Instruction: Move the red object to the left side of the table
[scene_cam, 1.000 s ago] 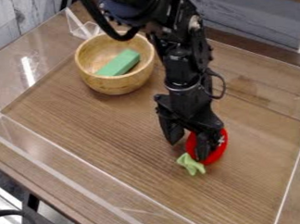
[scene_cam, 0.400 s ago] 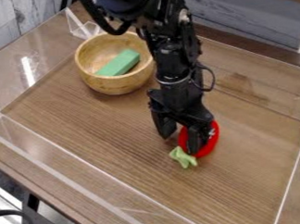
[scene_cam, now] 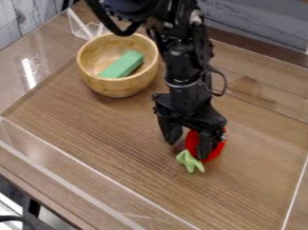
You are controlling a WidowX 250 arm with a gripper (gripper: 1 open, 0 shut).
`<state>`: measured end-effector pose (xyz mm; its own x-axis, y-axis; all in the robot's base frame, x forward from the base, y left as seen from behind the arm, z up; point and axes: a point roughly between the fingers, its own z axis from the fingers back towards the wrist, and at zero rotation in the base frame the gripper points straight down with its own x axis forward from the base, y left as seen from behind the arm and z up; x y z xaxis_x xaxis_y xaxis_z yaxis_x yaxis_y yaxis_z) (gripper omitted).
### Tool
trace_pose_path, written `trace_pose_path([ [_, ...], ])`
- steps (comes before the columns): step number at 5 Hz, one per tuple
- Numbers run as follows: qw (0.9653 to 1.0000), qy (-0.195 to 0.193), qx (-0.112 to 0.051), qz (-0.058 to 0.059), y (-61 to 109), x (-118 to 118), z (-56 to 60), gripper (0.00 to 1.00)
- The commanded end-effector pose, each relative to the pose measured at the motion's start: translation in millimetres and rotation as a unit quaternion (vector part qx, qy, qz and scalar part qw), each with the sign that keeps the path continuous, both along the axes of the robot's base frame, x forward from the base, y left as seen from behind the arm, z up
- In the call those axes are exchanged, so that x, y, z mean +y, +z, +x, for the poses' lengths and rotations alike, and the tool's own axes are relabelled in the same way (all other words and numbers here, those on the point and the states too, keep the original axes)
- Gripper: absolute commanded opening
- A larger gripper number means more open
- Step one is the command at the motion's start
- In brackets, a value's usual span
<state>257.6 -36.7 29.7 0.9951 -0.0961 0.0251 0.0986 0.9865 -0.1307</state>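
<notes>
Black and pointing downward, the gripper has its fingers spread around the red strawberry, well apart from the wooden bowl beyond it.

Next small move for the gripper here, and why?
Probably close the gripper gently, without lifting yet: its fingers look spread around the red strawberry, which sits low between them on the table, leafy stem poking out toward the near side. The fingers hide part of the fruit, so contact on both sides can't be confirmed.
</notes>
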Motion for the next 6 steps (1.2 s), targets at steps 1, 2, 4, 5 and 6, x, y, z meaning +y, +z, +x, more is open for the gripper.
trace_pose_path([
  [1,0.9997,-0.006,-0.024,-0.001,2.2,5.1,3.3,1.00],
  [2,0.9995,-0.020,-0.023,-0.001,-2.4,1.1,0.9,0.00],
  [4,0.9991,-0.021,-0.036,0.008,28.1,-4.5,2.8,0.00],
  [5,0.9984,0.001,-0.055,0.015,60.1,-1.1,9.8,0.00],
  [6,0.9968,0.003,-0.077,0.023,98.3,20.0,13.5,0.00],
])
